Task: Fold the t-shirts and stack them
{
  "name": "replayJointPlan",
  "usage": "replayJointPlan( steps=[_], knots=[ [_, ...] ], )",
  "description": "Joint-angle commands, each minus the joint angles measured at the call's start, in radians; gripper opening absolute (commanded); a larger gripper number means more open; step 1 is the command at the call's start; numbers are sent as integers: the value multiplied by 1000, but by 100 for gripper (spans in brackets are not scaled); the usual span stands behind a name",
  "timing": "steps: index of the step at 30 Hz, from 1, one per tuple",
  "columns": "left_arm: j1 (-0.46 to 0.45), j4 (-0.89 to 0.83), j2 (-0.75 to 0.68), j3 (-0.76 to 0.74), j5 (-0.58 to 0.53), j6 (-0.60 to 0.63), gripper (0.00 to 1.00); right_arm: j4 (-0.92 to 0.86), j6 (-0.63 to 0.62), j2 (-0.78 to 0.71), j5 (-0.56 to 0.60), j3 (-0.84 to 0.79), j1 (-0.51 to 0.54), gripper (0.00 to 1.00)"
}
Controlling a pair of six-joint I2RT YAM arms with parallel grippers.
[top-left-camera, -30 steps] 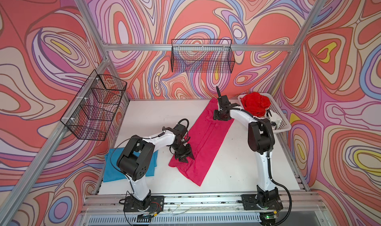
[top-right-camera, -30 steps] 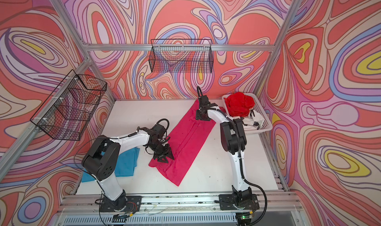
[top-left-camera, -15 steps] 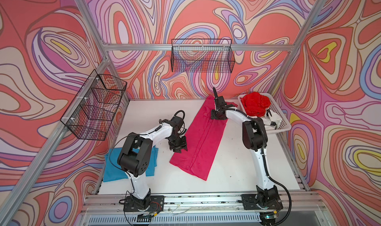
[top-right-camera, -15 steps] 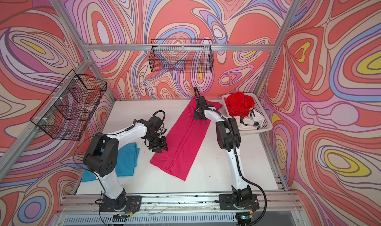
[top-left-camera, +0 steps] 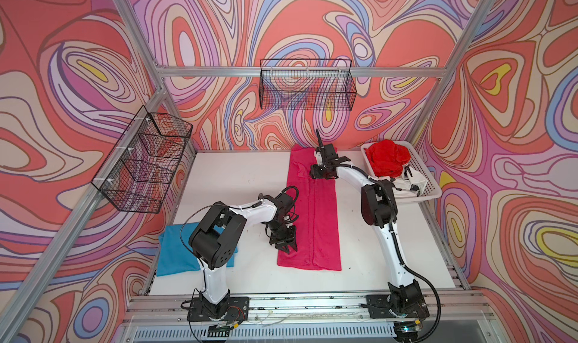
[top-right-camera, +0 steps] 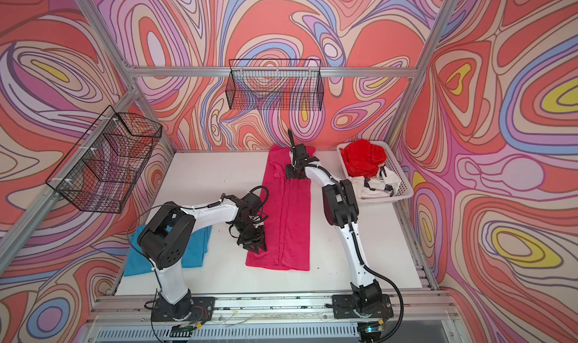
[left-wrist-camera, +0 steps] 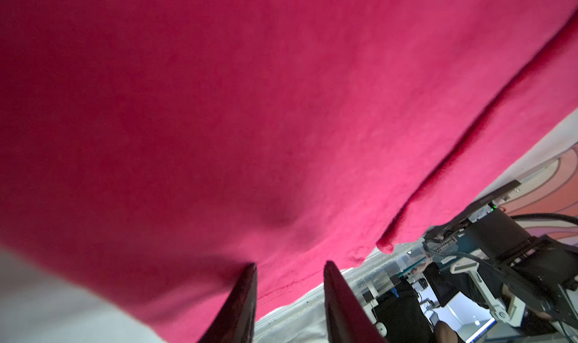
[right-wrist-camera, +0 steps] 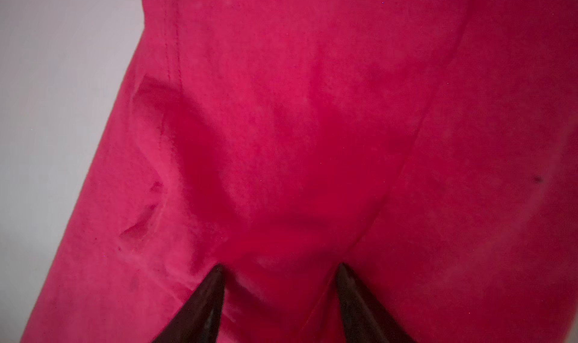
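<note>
A magenta-pink t-shirt [top-left-camera: 312, 219] [top-right-camera: 292, 219], folded into a long narrow strip, lies flat in the middle of the white table [top-left-camera: 237, 182], running from the back wall toward the front. My left gripper [top-left-camera: 286, 248] [top-right-camera: 258, 250] points down at the strip's near left edge. In the left wrist view it [left-wrist-camera: 289, 265] is open, with the shirt's hem [left-wrist-camera: 281, 288] behind the gap. My right gripper [top-left-camera: 321, 175] [top-right-camera: 295, 174] rests on the far end, open [right-wrist-camera: 280, 266] over the cloth [right-wrist-camera: 312, 122]. A folded teal-blue t-shirt [top-left-camera: 175, 257] lies at the front left, partly hidden by the left arm.
A white plastic basket [top-left-camera: 434, 191] at the back right holds a crumpled bright red t-shirt [top-left-camera: 387, 160] and a white one with black marks [top-left-camera: 409, 182]. Black wire baskets hang on the left wall [top-left-camera: 147, 160] and the back wall [top-left-camera: 308, 88].
The magenta-pink shirt lay slanted a second ago; its far end has swung left and it now lies straight. Both grippers moved with it, and the left jaws have narrowed a little.
</note>
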Motion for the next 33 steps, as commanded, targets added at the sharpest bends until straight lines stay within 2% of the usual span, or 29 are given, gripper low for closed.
replayJointPlan(
  steps=[1, 5, 9, 14, 19, 26, 30, 33],
  knots=[
    [-26, 17, 8, -50, 20, -46, 43, -108, 3, -113, 18, -99, 7, 66],
    [-28, 44, -65, -35, 58, -76, 54, -150, 26, -298, 26, -212, 7, 70],
    [-32, 41, -184, -66, 55, -85, 60, -168, 107, -509, -17, -497, 8, 70],
    [-32, 66, -350, -245, -56, -125, 58, -126, 246, -818, -100, -965, 41, 69],
    [-35, 217, -424, -435, -58, -226, 52, -132, 413, -1059, -158, -1265, 140, 67],
    [-47, 274, -415, -455, -79, -229, 51, -158, 638, -1290, -190, -1513, 286, 65],
    [-54, 291, -408, -462, -94, -228, 50, -127, 714, -1338, -209, -1578, 340, 62],
    [-64, 304, -409, -468, -119, -233, 49, -113, 725, -1339, -214, -1590, 351, 60]
  ],
)
